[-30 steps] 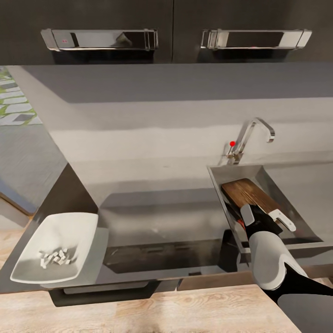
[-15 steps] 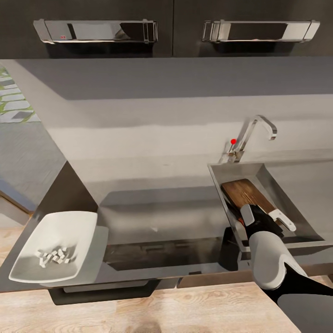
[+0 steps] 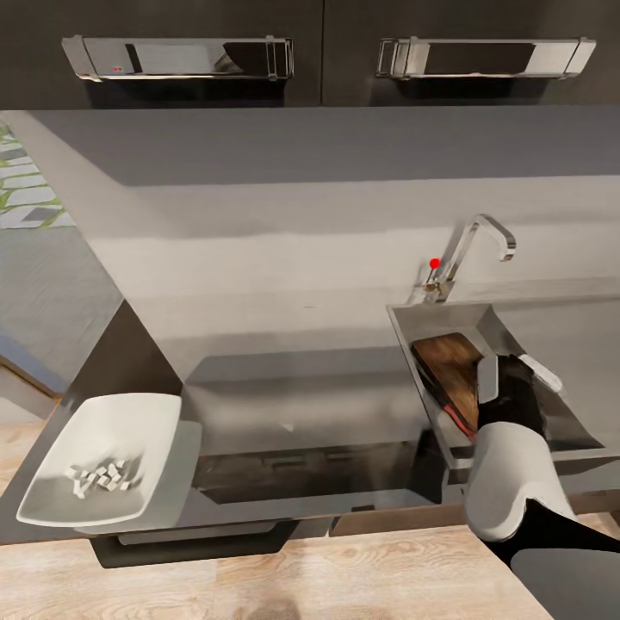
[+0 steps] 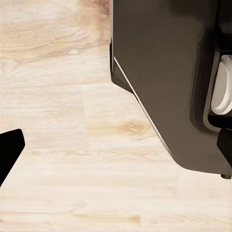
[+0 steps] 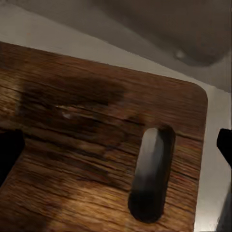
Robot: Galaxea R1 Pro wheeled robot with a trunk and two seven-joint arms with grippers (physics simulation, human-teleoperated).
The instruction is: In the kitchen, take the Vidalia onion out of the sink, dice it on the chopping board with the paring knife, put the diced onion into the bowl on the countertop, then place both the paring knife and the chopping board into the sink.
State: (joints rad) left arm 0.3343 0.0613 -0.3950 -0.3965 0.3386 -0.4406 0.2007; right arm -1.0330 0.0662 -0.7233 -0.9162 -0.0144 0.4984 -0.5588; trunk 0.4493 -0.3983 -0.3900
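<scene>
The brown chopping board (image 3: 446, 366) lies inside the grey sink (image 3: 413, 331), tilted against its left wall. The wrist view shows the board's slot handle (image 5: 152, 174). A red strip of the paring knife handle (image 3: 458, 417) shows along the board's lower edge; the blade is hidden. My right gripper (image 3: 515, 374) hovers open over the board's right part, and its dark fingertips (image 5: 9, 154) stand wide apart with nothing held. The white bowl (image 3: 129, 422) sits at the countertop's (image 3: 284, 379) left end with pale diced onion (image 3: 103, 476) in it. My left gripper (image 4: 116, 145) hangs open over the wooden floor.
A chrome tap (image 3: 472, 245) with a red dot stands behind the sink. Dark wall cabinets with chrome handles (image 3: 176, 56) hang above. The drainboard (image 3: 577, 336) stretches right of the basin. A dark cabinet corner (image 4: 159, 72) shows beside the left gripper.
My right gripper has let go of the board and swung right and back over the sink. The board has settled lower, leaning on the left wall.
</scene>
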